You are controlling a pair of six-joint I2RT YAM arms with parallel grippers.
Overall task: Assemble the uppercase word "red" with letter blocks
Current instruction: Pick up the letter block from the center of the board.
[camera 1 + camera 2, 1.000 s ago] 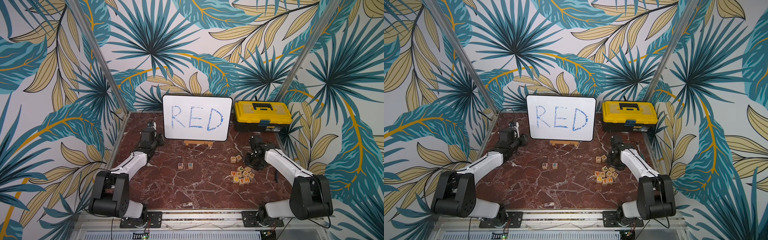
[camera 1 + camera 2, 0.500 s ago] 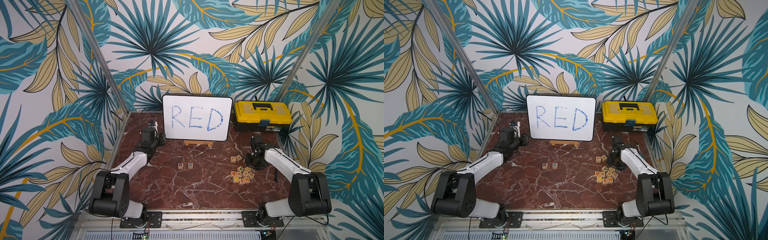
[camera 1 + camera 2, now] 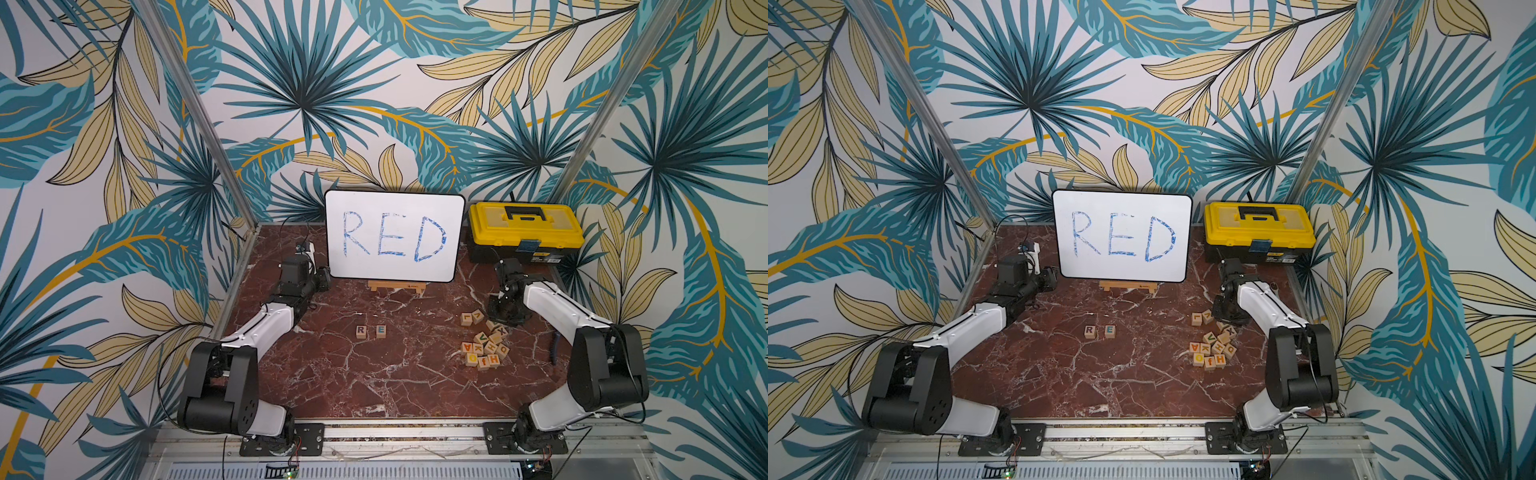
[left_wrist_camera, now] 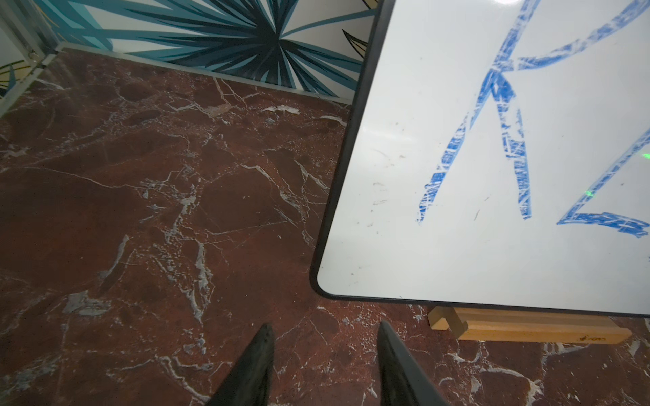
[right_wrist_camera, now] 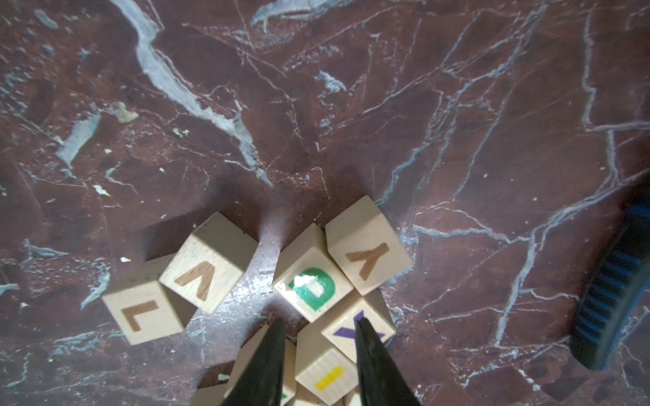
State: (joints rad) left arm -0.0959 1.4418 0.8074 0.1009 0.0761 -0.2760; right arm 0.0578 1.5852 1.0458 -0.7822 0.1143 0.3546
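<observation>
The D block [image 5: 312, 288] lies in the loose pile, touching the Y block [image 5: 367, 246] and X block [image 5: 357, 328]. The right gripper [image 5: 318, 325] hovers above it, jaws narrowly parted, empty. R block [image 3: 360, 331] and E block [image 3: 380, 331] sit mid-table. The left gripper [image 4: 323, 328] stands partly open, empty.

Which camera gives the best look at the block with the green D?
The right wrist view: the D block shows just ahead of the right hand, wedged among other blocks, its green letter plain. In both top views that spot lies under the right arm, so the block cannot be made out. The left wrist view misses it.
</observation>
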